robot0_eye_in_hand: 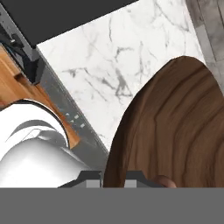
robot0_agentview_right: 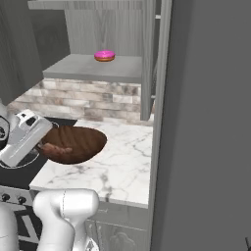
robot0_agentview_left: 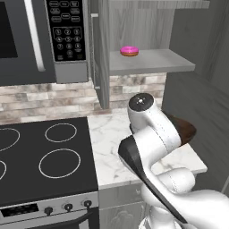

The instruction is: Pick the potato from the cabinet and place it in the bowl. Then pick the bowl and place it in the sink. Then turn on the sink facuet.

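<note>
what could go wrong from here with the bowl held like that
1. The gripper is shut on just the rim of the bowl, which is lifted and tilted over the marble counter; an edge grip like this could slip.
2. The potato sits near the gripped rim; more tilt might roll it out.
3. The bowl hangs close to the grey cabinet wall, so a wide swing could clip it.

The dark-brown wood-grain bowl hangs tilted above the marble surface, its rim gripped. A small tan potato peeks inside near the rim. The grey cabinet stands open above.
</note>
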### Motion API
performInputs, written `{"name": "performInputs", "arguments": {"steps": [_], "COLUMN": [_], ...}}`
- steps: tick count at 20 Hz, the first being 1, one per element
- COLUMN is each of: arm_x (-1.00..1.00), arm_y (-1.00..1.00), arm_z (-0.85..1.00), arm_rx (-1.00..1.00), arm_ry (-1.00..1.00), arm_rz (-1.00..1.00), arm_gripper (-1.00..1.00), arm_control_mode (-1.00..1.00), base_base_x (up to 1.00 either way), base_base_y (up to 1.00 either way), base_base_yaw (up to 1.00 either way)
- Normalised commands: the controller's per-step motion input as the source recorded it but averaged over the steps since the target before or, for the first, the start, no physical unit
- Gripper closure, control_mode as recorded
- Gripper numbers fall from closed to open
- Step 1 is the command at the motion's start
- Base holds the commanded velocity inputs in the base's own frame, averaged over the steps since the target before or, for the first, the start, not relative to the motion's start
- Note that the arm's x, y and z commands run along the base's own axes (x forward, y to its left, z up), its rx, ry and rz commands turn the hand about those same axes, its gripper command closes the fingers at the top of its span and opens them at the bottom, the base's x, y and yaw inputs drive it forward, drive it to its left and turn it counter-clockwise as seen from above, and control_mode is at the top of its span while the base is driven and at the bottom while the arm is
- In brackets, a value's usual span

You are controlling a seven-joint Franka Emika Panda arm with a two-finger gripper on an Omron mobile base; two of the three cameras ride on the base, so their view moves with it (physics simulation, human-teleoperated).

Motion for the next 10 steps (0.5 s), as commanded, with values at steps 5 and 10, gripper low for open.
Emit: {"name": "performInputs", "arguments": {"steps": [5,10], "arm_x": [-0.15,-0.02], "arm_y": [-0.03,0.00], "arm_z": [0.00,0.00], "arm_rx": [-0.01,0.00], "arm_ry": [-0.08,-0.11], "arm_rz": [0.51,0.48], "arm_gripper": [1.00,1.00], "arm_control_mode": [-1.00,-1.00], "base_base_x": [0.00,0.00], "base_base_y": [0.00,0.00], "base_base_yaw": [0.00,0.00]}}
